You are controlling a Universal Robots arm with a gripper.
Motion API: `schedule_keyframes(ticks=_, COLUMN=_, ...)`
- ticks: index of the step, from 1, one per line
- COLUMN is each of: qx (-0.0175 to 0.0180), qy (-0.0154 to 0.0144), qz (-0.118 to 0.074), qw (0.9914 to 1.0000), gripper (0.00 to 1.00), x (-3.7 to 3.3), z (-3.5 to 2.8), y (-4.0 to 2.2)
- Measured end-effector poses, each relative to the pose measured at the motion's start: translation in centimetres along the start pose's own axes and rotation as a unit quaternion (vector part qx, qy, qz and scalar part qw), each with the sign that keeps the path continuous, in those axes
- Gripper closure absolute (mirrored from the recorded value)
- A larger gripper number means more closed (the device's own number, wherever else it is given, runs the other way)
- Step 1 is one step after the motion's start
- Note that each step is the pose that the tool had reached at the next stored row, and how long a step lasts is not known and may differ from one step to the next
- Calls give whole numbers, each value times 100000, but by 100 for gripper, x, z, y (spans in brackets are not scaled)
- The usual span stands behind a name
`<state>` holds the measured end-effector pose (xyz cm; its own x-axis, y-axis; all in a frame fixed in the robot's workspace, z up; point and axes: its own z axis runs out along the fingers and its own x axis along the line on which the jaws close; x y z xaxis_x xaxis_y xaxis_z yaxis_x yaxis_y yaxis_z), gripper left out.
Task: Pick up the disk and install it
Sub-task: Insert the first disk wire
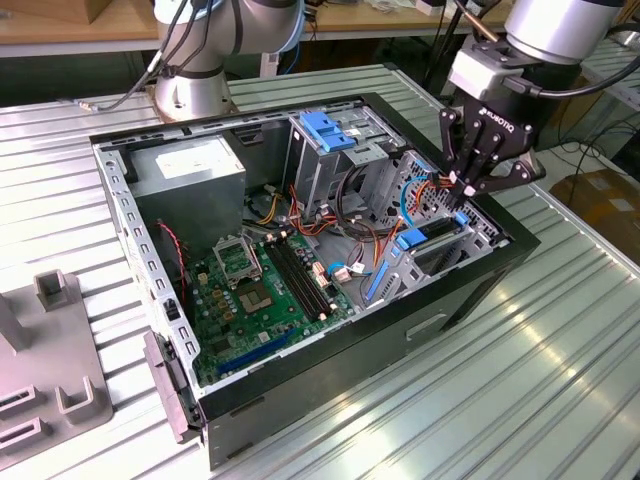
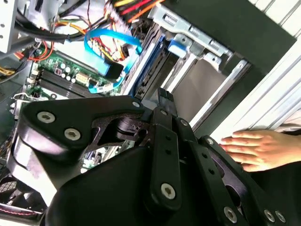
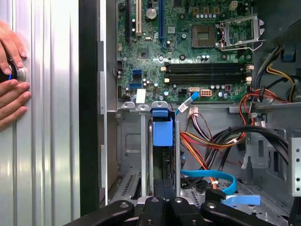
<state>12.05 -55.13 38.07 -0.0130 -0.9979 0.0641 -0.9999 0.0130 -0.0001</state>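
Arm [image 1: 555, 25] reached down into the open black computer case [image 1: 480, 292], black claw [image 1: 468, 186] pinched closed. Its tips sat right at the blue-framed grey metal disk [image 3: 162, 134], standing upright.

The tool [image 3: 162, 203] hides part of the disk [image 3: 162, 134].

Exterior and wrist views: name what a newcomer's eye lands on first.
The open computer case with its green motherboard dominates the slatted table. The end effector reaches into it at the exterior view's right, at the blue-framed disk. A person's hand rests beside the case.
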Motion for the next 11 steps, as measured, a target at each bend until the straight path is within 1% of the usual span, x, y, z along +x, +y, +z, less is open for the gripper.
schedule_keyframes(ticks=3, qx=2, qy=18, qz=-35, qw=100000, gripper=89, x=-2, z=5, y=-113)
schedule_keyframes(ticks=4, qx=41, qy=20, qz=-688, qw=99998, gripper=89, x=-3, z=7, y=-144)
schedule_keyframes(ticks=6, qx=141, qy=19, qz=-2210, qw=99975, gripper=89, x=-4, z=7, y=-151)
schedule_keyframes(ticks=7, qx=219, qy=27, qz=-3423, qw=99941, gripper=89, x=-3, z=7, y=-154)
schedule_keyframes(ticks=9, qx=323, qy=21, qz=-5023, qw=99873, gripper=89, x=-3, z=8, y=-157)
schedule_keyframes(ticks=11, qx=378, qy=26, qz=-5926, qw=99824, gripper=89, x=-3, z=4, y=-165)
